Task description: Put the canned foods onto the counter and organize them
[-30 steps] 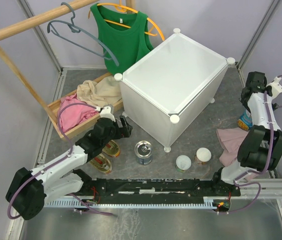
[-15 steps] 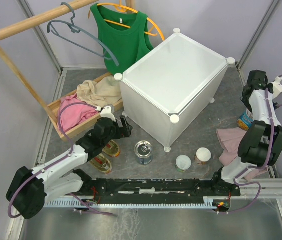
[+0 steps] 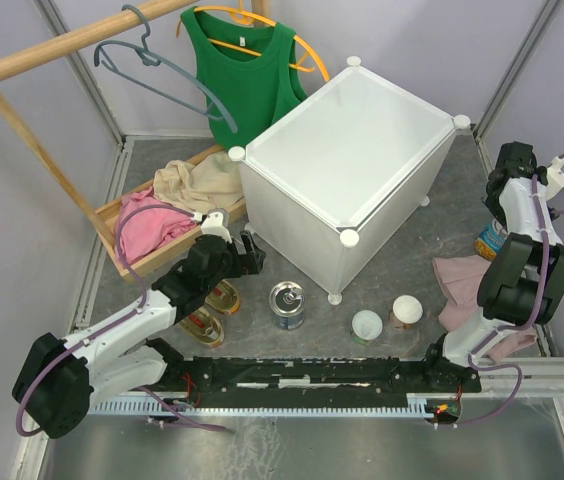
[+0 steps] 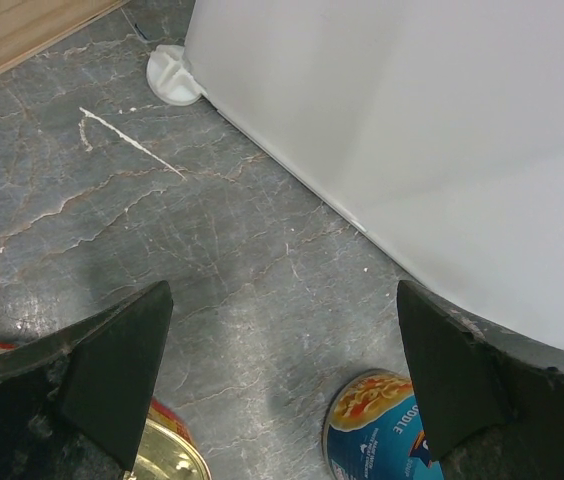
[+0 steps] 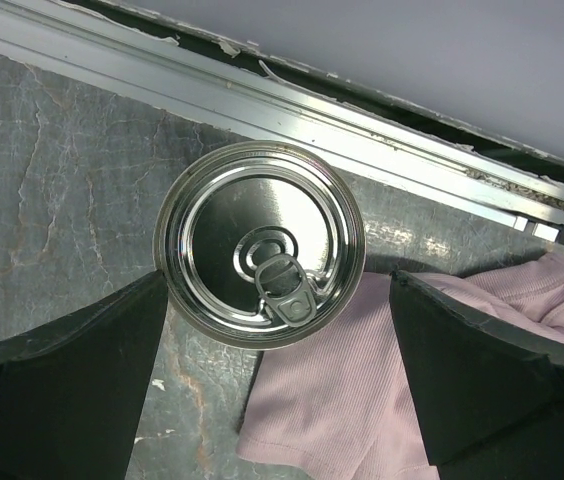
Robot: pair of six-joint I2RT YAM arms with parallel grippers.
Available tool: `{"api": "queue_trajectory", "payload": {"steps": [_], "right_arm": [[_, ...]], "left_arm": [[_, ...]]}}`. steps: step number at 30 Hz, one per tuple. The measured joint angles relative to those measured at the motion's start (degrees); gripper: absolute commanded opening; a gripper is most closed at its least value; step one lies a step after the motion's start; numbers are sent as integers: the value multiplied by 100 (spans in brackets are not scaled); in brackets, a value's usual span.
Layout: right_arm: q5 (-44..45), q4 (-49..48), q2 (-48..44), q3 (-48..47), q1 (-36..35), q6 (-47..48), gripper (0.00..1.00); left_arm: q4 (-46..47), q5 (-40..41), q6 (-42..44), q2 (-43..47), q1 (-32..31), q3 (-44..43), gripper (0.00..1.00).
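Note:
The counter [image 3: 347,150] is the white cabinet in the middle, its top bare. On the floor in front stand a tall steel can [image 3: 287,303], two white-lidded cans [image 3: 367,324] [image 3: 407,309] and two oval gold tins [image 3: 224,295] [image 3: 202,328]. My left gripper [image 3: 250,252] hangs open beside the cabinet's near-left corner, holding nothing. Its wrist view shows the blue-labelled can [image 4: 382,432] and a gold tin [image 4: 177,462] below the left gripper [image 4: 282,330]. My right gripper [image 5: 278,300] is open above a second blue-labelled can [image 5: 260,243] [image 3: 489,242] by the right wall, apart from it.
A pink cloth [image 5: 362,390] [image 3: 457,280] lies against the right can. A wooden tray of clothes [image 3: 177,200] and a hanger rack with a green top [image 3: 242,70] stand at the back left. The cabinet's foot [image 4: 174,75] is ahead of the left gripper. A metal rail [image 5: 362,130] runs along the wall.
The right arm has shifted slightly, its elbow drawing back toward the right wall. The left arm and all cans stay where they were.

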State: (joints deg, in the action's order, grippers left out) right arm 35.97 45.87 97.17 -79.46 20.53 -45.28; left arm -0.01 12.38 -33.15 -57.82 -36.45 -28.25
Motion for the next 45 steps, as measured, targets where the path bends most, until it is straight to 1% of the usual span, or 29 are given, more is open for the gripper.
{"api": "queue_trajectory", "payload": {"steps": [45], "right_arm": [[-20, -339, 57, 155, 59, -439, 100]], "left_arm": [[20, -46, 0, 0, 0, 0, 99]]}}
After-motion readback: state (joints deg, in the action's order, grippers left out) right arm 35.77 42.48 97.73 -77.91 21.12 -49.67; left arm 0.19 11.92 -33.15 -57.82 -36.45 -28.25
